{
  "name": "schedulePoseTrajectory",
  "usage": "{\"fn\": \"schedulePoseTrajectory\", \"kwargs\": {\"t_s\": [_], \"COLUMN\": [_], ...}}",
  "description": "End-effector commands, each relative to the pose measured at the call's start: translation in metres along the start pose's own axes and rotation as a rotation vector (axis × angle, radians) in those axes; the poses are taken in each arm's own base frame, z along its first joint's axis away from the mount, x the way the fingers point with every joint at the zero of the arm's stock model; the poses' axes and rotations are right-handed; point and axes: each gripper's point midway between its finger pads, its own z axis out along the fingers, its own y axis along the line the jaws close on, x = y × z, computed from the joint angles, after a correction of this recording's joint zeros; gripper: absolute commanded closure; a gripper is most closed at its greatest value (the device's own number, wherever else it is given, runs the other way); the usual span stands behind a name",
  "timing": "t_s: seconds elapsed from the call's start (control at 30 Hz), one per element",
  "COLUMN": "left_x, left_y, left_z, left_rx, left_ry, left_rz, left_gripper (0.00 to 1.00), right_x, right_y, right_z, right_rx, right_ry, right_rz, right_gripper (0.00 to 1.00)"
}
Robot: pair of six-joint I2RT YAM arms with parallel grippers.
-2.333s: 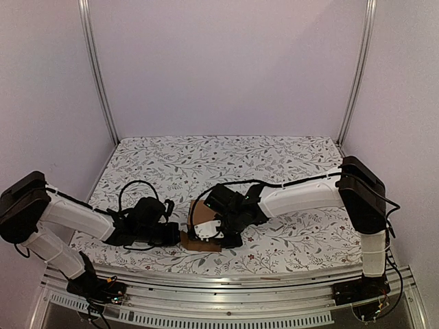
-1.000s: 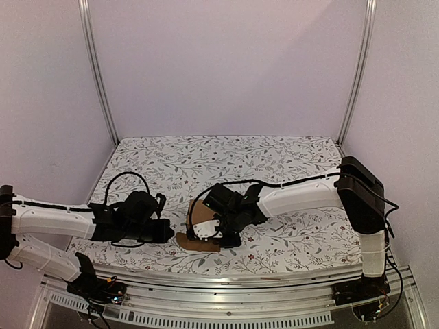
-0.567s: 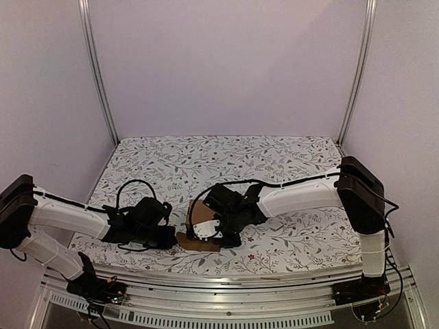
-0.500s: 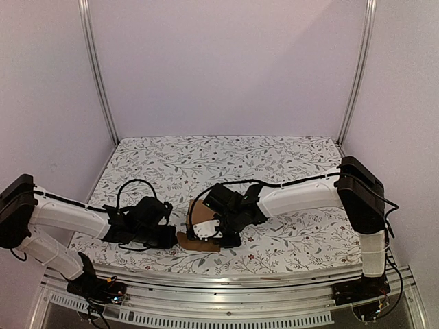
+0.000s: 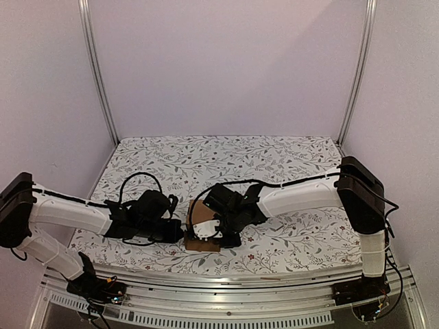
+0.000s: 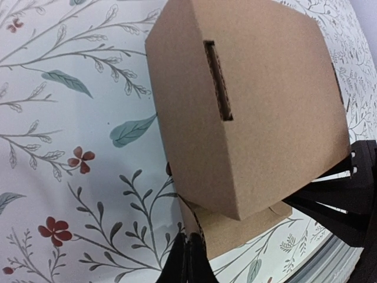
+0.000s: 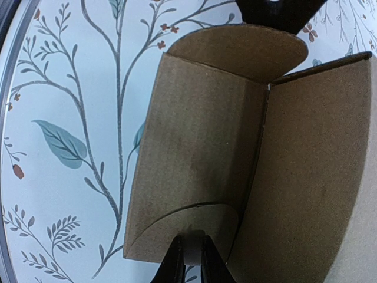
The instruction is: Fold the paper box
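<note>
The paper box (image 5: 201, 227) is a partly folded brown carton standing near the table's front edge, between my two grippers. In the left wrist view the paper box (image 6: 265, 118) shows a side wall with a slit (image 6: 218, 79) and a lower flap (image 6: 235, 227) beneath it. My left gripper (image 6: 189, 259) is shut, its tips against that flap's left edge with nothing between them. The right wrist view looks into the open paper box (image 7: 200, 147). My right gripper (image 7: 191, 256) is shut on a rounded flap (image 7: 188, 221). From above, the left gripper (image 5: 180, 233) and right gripper (image 5: 218, 233) flank the carton.
A floral cloth (image 5: 226, 161) covers the table. A metal rail (image 5: 226, 281) runs along the near edge just in front of the box. Upright posts (image 5: 96, 68) and pale walls close in the back and sides.
My left arm has risen slightly, and its shut gripper now touches the box's left side. The box's lower flap has shifted slightly. The right arm and its grip are unchanged.
</note>
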Motion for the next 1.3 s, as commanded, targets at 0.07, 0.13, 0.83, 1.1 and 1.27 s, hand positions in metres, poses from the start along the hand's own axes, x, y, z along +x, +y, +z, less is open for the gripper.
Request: {"fn": "schedulePoseTrajectory", "kwargs": {"t_s": [0.07,0.13,0.83,1.1,1.27], "left_x": [-0.001,-0.002,0.028,0.012,0.014], "left_y": [-0.023,-0.028,-0.045,-0.068,-0.070], "left_z": [0.007,0.011,0.035,0.017,0.016], "left_rx": [0.056,0.069,0.121,0.176,0.201], "left_ry": [0.008,0.002,0.041,-0.119,-0.133], "left_rz": [0.030,0.034,0.043,0.106,0.103], "left_gripper": [1.00,1.00,1.00,1.00,1.00], "right_x": [0.084,0.084,0.080,0.085,0.085], "right_y": [0.068,0.068,0.069,0.071,0.069], "right_z": [0.047,0.047,0.045,0.050,0.050], "right_rx": [-0.219,-0.219,-0.253,-0.274,-0.284], "right_ry": [0.273,0.273,0.253,0.264,0.259], "right_rz": [0.024,0.024,0.078,0.103,0.128], "right_gripper": [0.90,0.90,0.89,0.89,0.89]}}
